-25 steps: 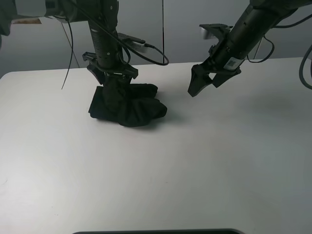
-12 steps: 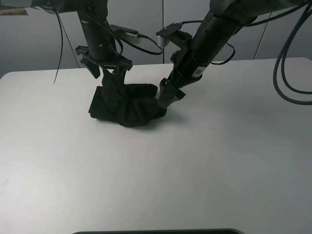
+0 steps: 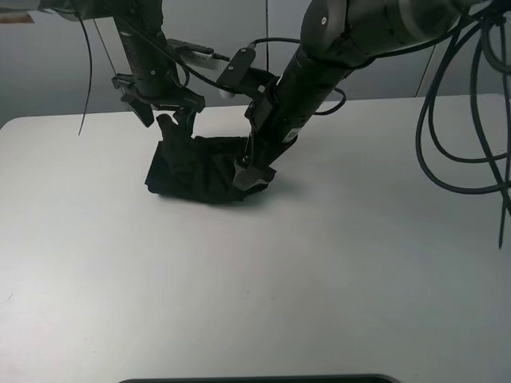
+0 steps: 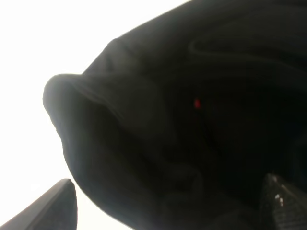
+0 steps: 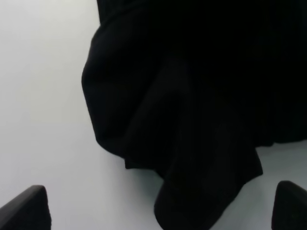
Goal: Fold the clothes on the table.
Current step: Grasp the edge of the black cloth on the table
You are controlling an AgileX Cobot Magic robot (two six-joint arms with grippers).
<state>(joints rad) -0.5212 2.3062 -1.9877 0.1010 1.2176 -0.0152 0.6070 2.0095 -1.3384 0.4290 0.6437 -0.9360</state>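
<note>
The black T-shirt (image 3: 200, 169) lies crumpled in a heap on the white table (image 3: 279, 279), at back left of centre. Its print is hidden except for one red speck in the left wrist view (image 4: 196, 102). My left gripper (image 3: 169, 120) hangs just above the heap's back left; a peak of cloth stands up between its fingers. In the left wrist view (image 4: 168, 194) the fingertips stand wide apart with shirt (image 4: 192, 72) filling the gap. My right gripper (image 3: 251, 171) is down at the heap's right edge, open, its fingertips (image 5: 24, 206) straddling a hanging fold of the shirt (image 5: 192, 96).
Black cables (image 3: 467, 120) loop down from the right arm at the far right. A dark strip (image 3: 255, 378) lies along the table's front edge. A grey wall stands behind the table.
My right arm has swung left and down from right of the shirt to its right edge. My left gripper has risen out of the heap and shifted slightly left.
</note>
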